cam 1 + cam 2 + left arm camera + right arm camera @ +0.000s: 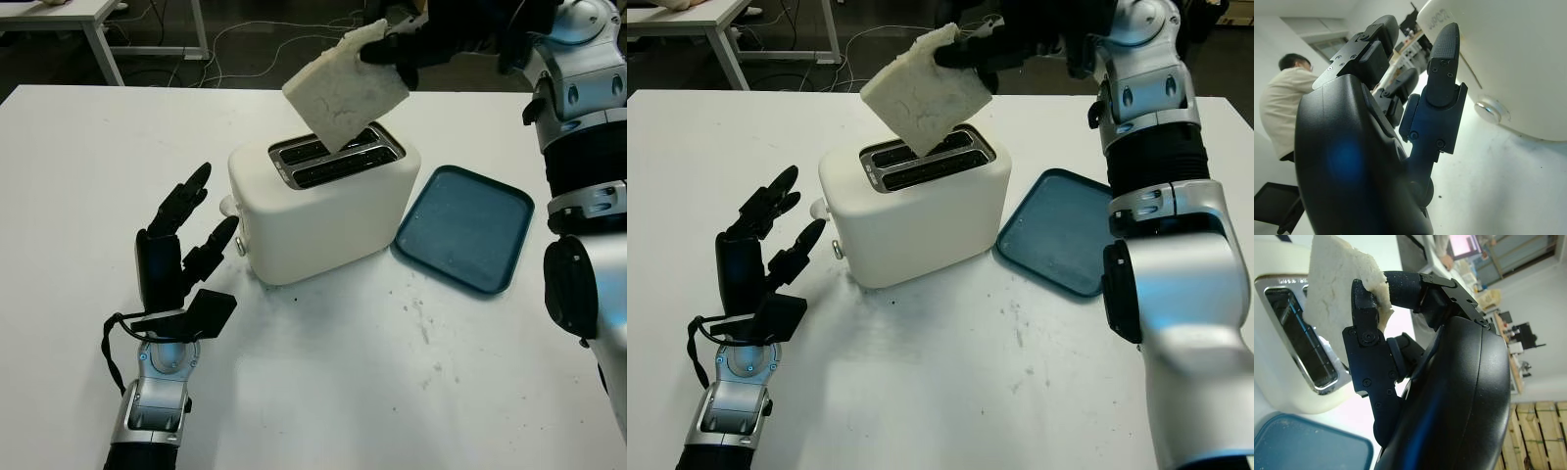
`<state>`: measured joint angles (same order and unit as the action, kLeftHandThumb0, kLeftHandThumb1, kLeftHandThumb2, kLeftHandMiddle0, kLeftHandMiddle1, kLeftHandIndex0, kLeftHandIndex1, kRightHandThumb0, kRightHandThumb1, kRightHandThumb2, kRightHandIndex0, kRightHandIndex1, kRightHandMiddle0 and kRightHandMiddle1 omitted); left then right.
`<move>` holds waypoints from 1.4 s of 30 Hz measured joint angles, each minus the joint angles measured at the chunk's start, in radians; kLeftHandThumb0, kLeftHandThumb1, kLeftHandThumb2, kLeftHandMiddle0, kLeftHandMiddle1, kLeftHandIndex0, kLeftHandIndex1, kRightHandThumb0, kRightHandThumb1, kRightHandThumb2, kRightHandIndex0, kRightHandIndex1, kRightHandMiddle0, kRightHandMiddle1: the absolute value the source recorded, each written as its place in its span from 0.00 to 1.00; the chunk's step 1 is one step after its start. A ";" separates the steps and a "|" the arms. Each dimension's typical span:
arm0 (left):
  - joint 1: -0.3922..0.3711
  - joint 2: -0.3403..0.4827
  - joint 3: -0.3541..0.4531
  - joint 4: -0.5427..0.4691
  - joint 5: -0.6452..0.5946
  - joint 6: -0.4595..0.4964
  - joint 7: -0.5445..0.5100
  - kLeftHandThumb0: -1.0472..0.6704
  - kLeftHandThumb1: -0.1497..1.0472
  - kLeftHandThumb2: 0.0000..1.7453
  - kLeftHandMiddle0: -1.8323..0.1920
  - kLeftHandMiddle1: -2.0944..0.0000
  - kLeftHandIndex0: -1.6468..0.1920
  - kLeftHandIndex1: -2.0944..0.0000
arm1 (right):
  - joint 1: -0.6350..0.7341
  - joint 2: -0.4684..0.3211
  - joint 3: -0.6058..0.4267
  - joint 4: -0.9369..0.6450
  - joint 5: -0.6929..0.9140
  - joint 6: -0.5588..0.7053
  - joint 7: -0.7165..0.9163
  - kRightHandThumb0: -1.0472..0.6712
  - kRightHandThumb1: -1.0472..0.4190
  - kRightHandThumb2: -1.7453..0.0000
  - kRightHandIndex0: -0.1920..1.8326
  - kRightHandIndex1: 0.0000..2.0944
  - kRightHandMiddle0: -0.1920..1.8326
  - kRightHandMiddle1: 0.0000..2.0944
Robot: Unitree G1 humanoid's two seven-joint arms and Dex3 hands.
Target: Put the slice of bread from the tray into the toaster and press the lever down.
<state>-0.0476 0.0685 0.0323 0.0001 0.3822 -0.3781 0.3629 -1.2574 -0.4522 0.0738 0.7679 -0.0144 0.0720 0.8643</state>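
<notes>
My right hand (392,47), at upper centre, pinches the slice of bread (343,86) by one corner, tilted above the toaster (323,201); I should square it to a slot before lowering, while my open left hand (181,240) waits lower left.

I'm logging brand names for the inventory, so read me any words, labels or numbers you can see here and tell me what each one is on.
Raised lettering on the toaster, near its top edge in the left wrist view: too blurred and tilted to read.
Nothing legible on the bread, the tray, the left hand or the right hand.
</notes>
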 measured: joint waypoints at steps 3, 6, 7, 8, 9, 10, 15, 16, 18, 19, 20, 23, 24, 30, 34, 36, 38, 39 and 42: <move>0.000 -0.001 0.000 0.000 -0.001 0.000 0.000 0.33 0.89 0.12 0.65 0.77 0.56 1.00 | 0.013 0.002 0.009 -0.003 -0.001 0.000 0.000 0.32 0.09 0.83 0.61 0.83 0.50 0.83; 0.000 -0.001 -0.001 0.000 0.000 0.001 0.000 0.33 0.89 0.12 0.65 0.77 0.56 1.00 | 0.016 0.003 0.017 -0.014 -0.001 0.000 0.000 0.32 0.09 0.82 0.62 0.83 0.51 0.83; 0.000 -0.001 -0.001 0.000 0.000 0.002 0.000 0.33 0.89 0.12 0.65 0.77 0.56 1.00 | 0.016 0.003 0.018 -0.019 -0.002 0.000 0.000 0.32 0.09 0.82 0.62 0.83 0.51 0.83; 0.000 -0.001 -0.001 -0.001 0.000 0.002 0.000 0.32 0.89 0.12 0.65 0.77 0.56 1.00 | 0.016 0.003 0.019 -0.022 -0.002 -0.001 0.000 0.32 0.09 0.82 0.62 0.83 0.51 0.83; 0.001 -0.001 0.000 -0.001 0.001 0.002 0.000 0.32 0.89 0.12 0.65 0.77 0.56 1.00 | 0.016 0.003 0.019 -0.024 -0.002 -0.001 0.000 0.32 0.09 0.82 0.62 0.83 0.51 0.83; 0.001 -0.001 -0.001 -0.001 0.002 0.002 0.000 0.32 0.89 0.12 0.65 0.77 0.56 1.00 | 0.016 0.003 0.018 -0.026 -0.002 0.000 0.000 0.33 0.09 0.82 0.62 0.83 0.51 0.83; 0.001 -0.001 -0.001 -0.001 0.002 0.002 0.000 0.33 0.89 0.12 0.65 0.77 0.56 1.00 | 0.017 0.004 0.016 -0.046 0.001 0.011 0.002 0.32 0.09 0.83 0.61 0.83 0.50 0.83; 0.001 -0.001 -0.001 -0.001 0.001 0.002 0.000 0.34 0.89 0.12 0.65 0.77 0.57 1.00 | 0.017 0.004 0.016 -0.046 0.002 0.012 0.003 0.32 0.09 0.83 0.62 0.83 0.50 0.83; 0.002 -0.001 -0.001 -0.001 0.000 0.002 0.000 0.34 0.89 0.12 0.65 0.78 0.57 1.00 | 0.021 0.008 0.016 -0.046 0.002 0.012 0.003 0.32 0.09 0.83 0.62 0.83 0.51 0.83; 0.003 -0.001 -0.001 -0.001 0.000 0.002 0.000 0.34 0.89 0.12 0.65 0.78 0.57 1.00 | 0.024 0.010 0.016 -0.046 0.002 0.012 0.003 0.32 0.09 0.83 0.62 0.83 0.51 0.83; 0.004 -0.001 -0.002 -0.001 0.000 0.002 0.000 0.33 0.89 0.12 0.65 0.78 0.57 1.00 | 0.028 0.012 0.016 -0.046 0.002 0.012 0.004 0.32 0.09 0.83 0.62 0.83 0.51 0.83; 0.005 -0.001 -0.002 -0.001 0.001 0.002 0.000 0.33 0.89 0.12 0.65 0.78 0.56 1.00 | 0.034 0.017 0.016 -0.046 0.002 0.011 0.014 0.32 0.09 0.82 0.62 0.83 0.51 0.83; 0.005 -0.001 -0.002 -0.001 0.002 0.002 0.000 0.33 0.89 0.12 0.64 0.78 0.56 1.00 | 0.036 0.018 0.016 -0.047 0.002 0.011 0.016 0.32 0.09 0.82 0.62 0.83 0.51 0.83; 0.006 -0.004 -0.003 -0.001 0.003 0.003 0.001 0.34 0.89 0.12 0.65 0.78 0.57 1.00 | 0.043 0.019 0.016 -0.087 0.003 0.018 0.019 0.32 0.09 0.82 0.62 0.83 0.50 0.83; 0.008 -0.006 -0.003 -0.002 0.003 0.004 0.001 0.34 0.89 0.11 0.64 0.78 0.56 1.00 | 0.054 0.019 0.016 -0.108 0.004 0.020 0.025 0.31 0.09 0.83 0.62 0.83 0.51 0.83; 0.008 -0.009 -0.003 -0.002 0.002 0.004 0.002 0.35 0.89 0.11 0.64 0.78 0.56 1.00 | 0.062 0.019 0.018 -0.113 0.003 0.020 0.027 0.31 0.09 0.83 0.62 0.83 0.52 0.83; 0.008 -0.012 -0.003 -0.002 0.003 0.004 0.005 0.34 0.89 0.11 0.64 0.78 0.56 1.00 | 0.073 0.019 0.019 -0.122 0.003 0.022 0.032 0.32 0.09 0.82 0.63 0.83 0.53 0.83; 0.008 -0.012 -0.003 -0.002 0.004 0.004 0.006 0.34 0.89 0.12 0.64 0.78 0.56 1.00 | 0.078 0.019 0.021 -0.127 0.003 0.028 0.034 0.32 0.09 0.82 0.63 0.83 0.53 0.83; 0.008 -0.012 -0.003 -0.002 0.005 0.004 0.006 0.35 0.89 0.12 0.64 0.78 0.56 1.00 | 0.088 0.020 0.025 -0.139 0.004 0.041 0.045 0.34 0.09 0.81 0.64 0.83 0.54 0.83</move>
<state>-0.0398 0.0562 0.0291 -0.0021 0.3871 -0.3741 0.3693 -1.1689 -0.4320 0.0993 0.6292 -0.0107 0.1127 0.9096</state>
